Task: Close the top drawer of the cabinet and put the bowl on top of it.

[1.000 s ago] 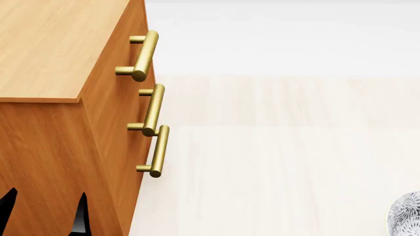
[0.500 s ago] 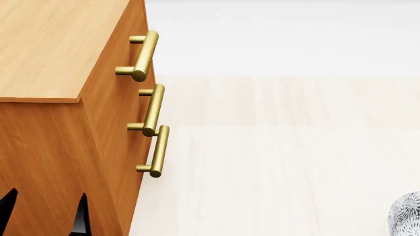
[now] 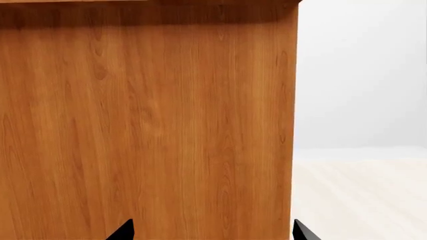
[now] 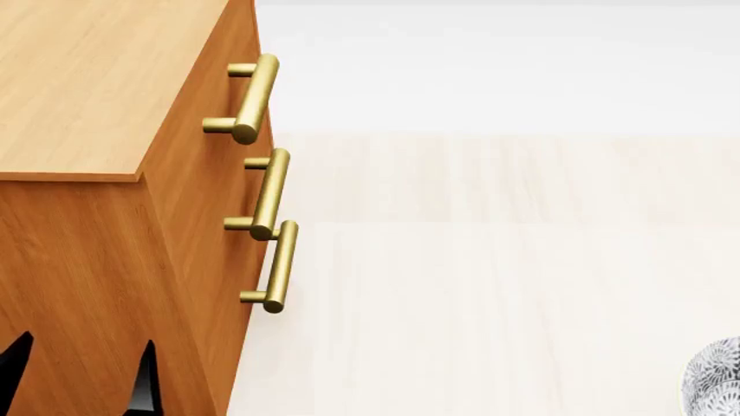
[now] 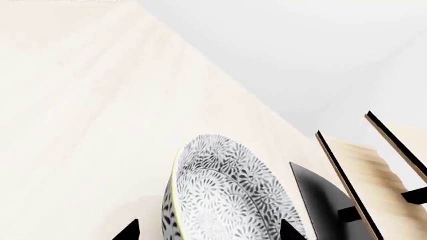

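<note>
Your cabinet fills the left of the head view, its top drawer flush with the two below. The bowl sits far right on the pale tabletop, between the spread tips of your right tool. Your left tool faces the cabinet's side, tips spread.

Head view: two black pointed fingertips of left gripper, at bottom edge in front of orange-brown wood-grain cabinet side panel, sit practically where they were a second ago; as much of each tip visible. Small round white bowl with grey-black floral pattern practically unmoved at bottom right corner.
</note>
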{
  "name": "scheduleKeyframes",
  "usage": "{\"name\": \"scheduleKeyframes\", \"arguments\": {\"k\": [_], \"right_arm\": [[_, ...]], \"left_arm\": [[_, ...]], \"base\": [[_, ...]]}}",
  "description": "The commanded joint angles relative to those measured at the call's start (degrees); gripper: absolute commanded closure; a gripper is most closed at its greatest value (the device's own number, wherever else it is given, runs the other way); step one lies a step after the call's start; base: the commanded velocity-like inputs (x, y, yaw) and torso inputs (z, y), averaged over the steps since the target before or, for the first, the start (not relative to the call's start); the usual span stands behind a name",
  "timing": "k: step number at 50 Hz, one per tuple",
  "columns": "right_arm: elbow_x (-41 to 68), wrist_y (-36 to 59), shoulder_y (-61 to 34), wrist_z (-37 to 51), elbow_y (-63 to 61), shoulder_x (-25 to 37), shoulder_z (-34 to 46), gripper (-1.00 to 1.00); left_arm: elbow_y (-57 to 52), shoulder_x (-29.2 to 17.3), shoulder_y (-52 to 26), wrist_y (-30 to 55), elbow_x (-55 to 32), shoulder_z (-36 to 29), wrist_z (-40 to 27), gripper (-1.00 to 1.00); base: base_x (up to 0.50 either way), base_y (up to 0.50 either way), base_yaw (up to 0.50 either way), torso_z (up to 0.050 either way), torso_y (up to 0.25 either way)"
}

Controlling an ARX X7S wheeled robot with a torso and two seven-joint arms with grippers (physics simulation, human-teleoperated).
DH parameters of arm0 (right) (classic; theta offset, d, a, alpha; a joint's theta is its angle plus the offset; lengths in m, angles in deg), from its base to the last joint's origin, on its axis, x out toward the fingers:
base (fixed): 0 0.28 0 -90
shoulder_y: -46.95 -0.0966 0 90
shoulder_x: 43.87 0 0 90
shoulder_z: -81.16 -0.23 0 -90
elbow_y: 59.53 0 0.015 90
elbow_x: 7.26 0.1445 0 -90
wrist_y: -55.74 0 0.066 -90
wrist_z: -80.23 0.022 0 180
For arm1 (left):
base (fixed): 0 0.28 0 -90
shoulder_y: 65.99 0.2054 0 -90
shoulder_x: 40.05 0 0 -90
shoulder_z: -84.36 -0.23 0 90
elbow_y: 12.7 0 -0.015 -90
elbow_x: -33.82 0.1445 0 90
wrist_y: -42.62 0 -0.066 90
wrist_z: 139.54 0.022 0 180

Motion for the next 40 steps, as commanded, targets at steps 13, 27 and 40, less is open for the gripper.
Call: {"name": "scheduleKeyframes", "arguments": {"k": [13,27,40], "right_arm": [[1.5,-3.6,5.5,0.6,4.2,-3.4,1.8,-1.00],[1.5,-3.9,6.6,0.9,4.4,-3.8,2.1,-1.00],[1.7,-4.8,7.6,1.2,5.4,-4.3,2.0,-1.00]], "left_arm": [[0.2,-0.3,0.1,-0.4,-0.4,-0.1,-0.3,-1.00],[-1.0,-0.7,0.3,0.0,-0.6,-0.1,-0.8,-1.00],[0.1,-0.8,0.1,-0.7,-0.7,-0.2,-0.6,-1.00]], "base": [[0.00,0.00,0.00,-0.001,0.000],[0.00,0.00,0.00,-0.001,0.000],[0.00,0.00,0.00,0.000,0.000]]}}
